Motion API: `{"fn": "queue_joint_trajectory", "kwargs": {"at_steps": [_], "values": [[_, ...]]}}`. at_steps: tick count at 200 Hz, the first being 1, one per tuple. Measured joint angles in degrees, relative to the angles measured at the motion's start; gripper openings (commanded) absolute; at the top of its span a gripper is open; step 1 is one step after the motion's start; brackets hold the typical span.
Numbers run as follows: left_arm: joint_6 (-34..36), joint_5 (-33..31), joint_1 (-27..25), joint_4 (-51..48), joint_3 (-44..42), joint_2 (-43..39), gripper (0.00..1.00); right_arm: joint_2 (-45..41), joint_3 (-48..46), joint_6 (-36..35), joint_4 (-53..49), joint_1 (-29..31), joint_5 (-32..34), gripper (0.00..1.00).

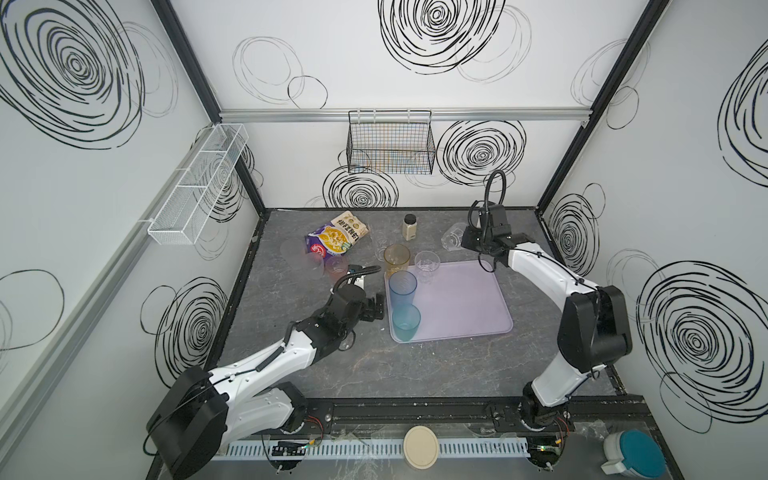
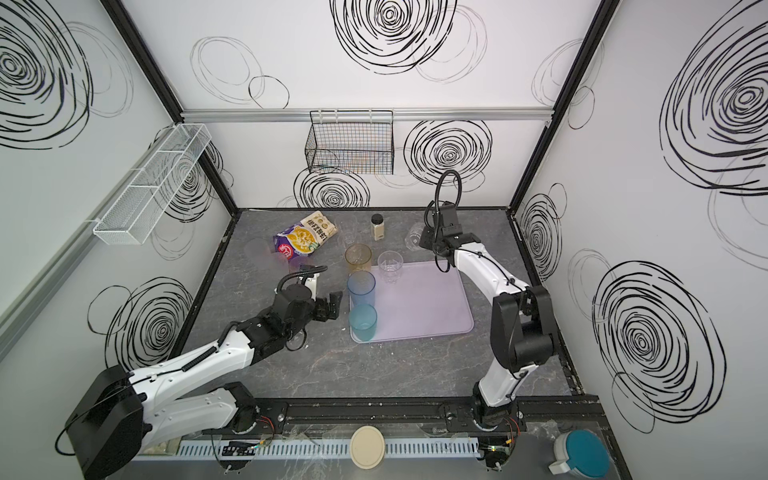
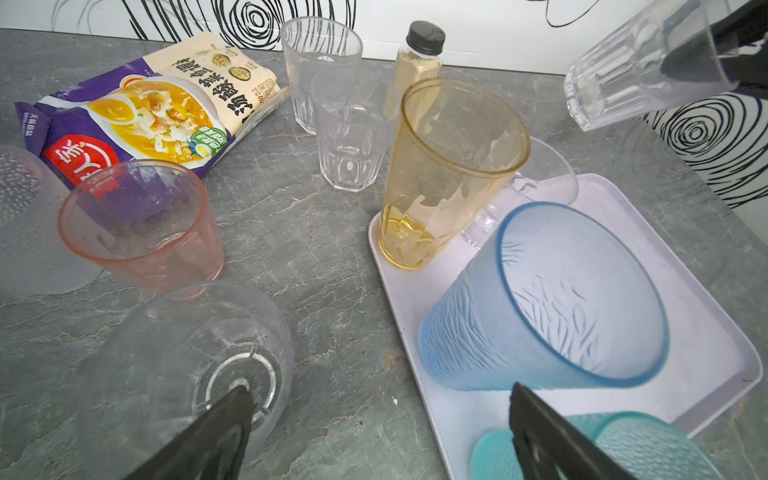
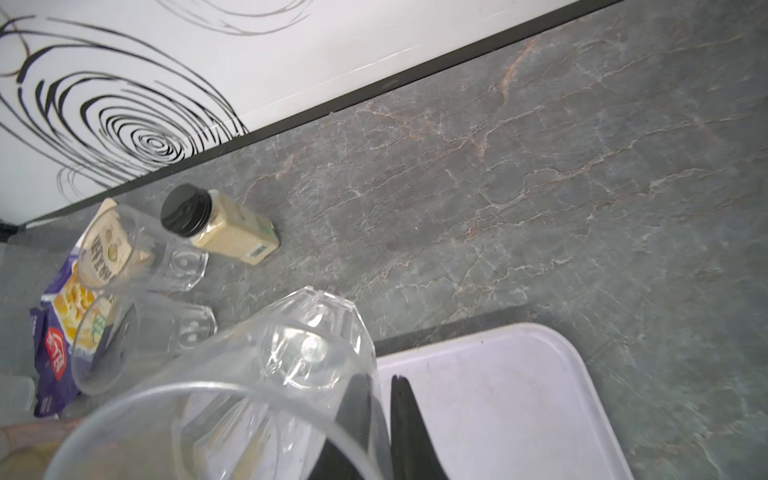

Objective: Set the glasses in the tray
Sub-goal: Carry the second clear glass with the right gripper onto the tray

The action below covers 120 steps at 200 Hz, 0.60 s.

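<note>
we see the right gripper (image 4: 380, 419) clamped on the wall of a clear faceted glass (image 4: 270, 365), one finger inside the rim and one outside. the glass hangs tilted over the grey table (image 1: 374, 365), just beyond the far edge of the tray (image 1: 465, 303). the left gripper (image 1: 376, 308) has its jaws spread wide with nothing between them; it hovers well above the table just beside the tray's left edge, near the blue glass (image 1: 402, 286) and the teal glass (image 1: 406, 322). both of those stand upright in the tray along that edge, with the amber glass (image 1: 397, 257) in the far left corner and a short clear glass (image 1: 427, 266) next to it, also inside the rim. out on the table to the left we find the pink glass (image 3: 141, 224), a frosted glass (image 3: 25, 216) beside it and a round clear glass (image 3: 187, 365) under the left gripper's finger; we cannot tell if they touch. two more clear glasses (image 3: 353, 133) stand between a snack packet (image 3: 145, 108) and a black-capped jar (image 3: 415, 70), outside the tray
</note>
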Motion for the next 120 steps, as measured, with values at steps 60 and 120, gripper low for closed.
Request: {"fn": "queue_joint_trajectory", "kwargs": {"at_steps": [60, 120], "values": [[1.90, -4.35, -5.25, -0.90, 1.62, -0.39, 0.97, -8.81, -10.71, -5.77, -8.63, 6.69, 5.03, 0.02], [1.42, -4.00, -2.84, -1.44, -1.36, -3.89, 0.97, -6.64, -13.07, -7.02, -11.13, 13.97, 5.33, 0.01]]}}
